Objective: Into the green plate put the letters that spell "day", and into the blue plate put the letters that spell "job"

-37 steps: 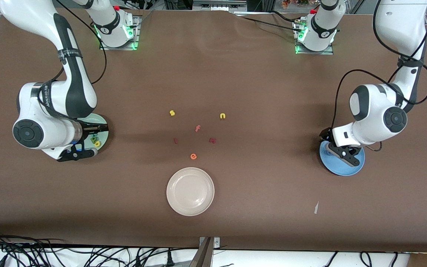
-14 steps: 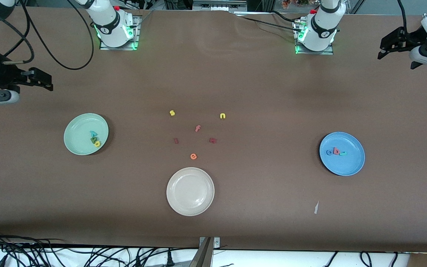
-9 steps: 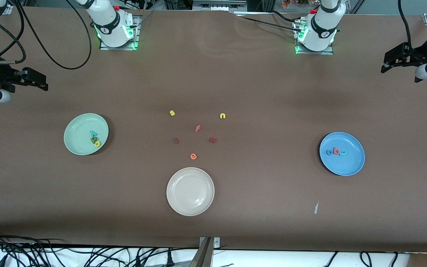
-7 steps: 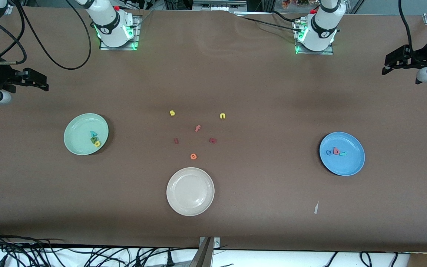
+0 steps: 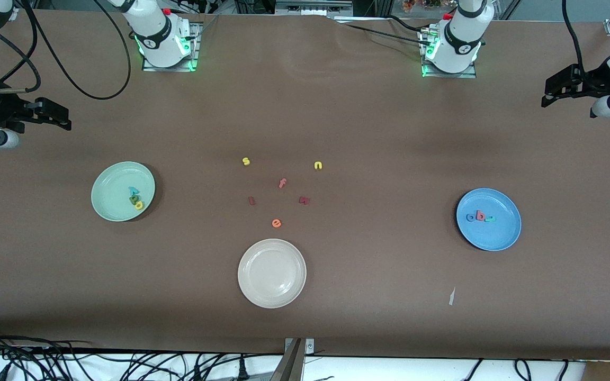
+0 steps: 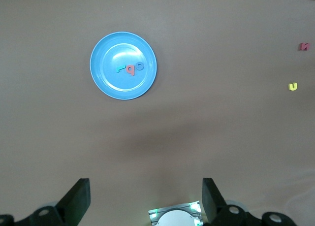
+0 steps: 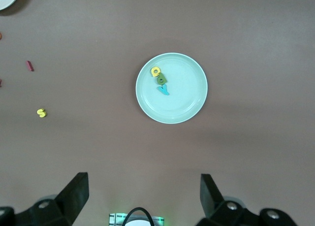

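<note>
The green plate (image 5: pixel 108 197) (image 7: pixel 186 97) lies toward the right arm's end of the table. In it sit a teal y (image 5: pixel 132 190) (image 7: pixel 163 90), a green letter (image 5: pixel 135 198) (image 7: pixel 161 80) and a yellow letter (image 5: pixel 138 205) (image 7: pixel 156 71). Toward the left arm's end, the blue plate (image 5: pixel 496 236) (image 6: pixel 123 86) holds a blue o (image 5: pixel 470 216) (image 6: pixel 140 66), a salmon-red b (image 5: pixel 479 216) (image 6: pixel 130 69) and a teal j (image 5: pixel 490 218) (image 6: pixel 118 67). My right gripper (image 5: pixel 60 117) (image 7: pixel 142 182) hangs open and empty, high over its end of the table. My left gripper (image 5: pixel 548 93) (image 6: pixel 145 187) is likewise open, empty and raised over its own end.
A cream-white plate (image 5: pixel 271 275) lies nearest the front camera at mid-table. Loose letters are scattered in the middle: yellow s (image 5: pixel 246 161), yellow n (image 5: pixel 317 165), orange f (image 5: pixel 282 183), orange e (image 5: pixel 276 223) and two dark red ones (image 5: pixel 251 200). A paper scrap (image 5: pixel 451 296) lies nearer the camera than the blue plate.
Both arms have lifted off their plates and drawn back to the table's ends, uncovering the letters inside. Over the last second they have only drifted slightly.
</note>
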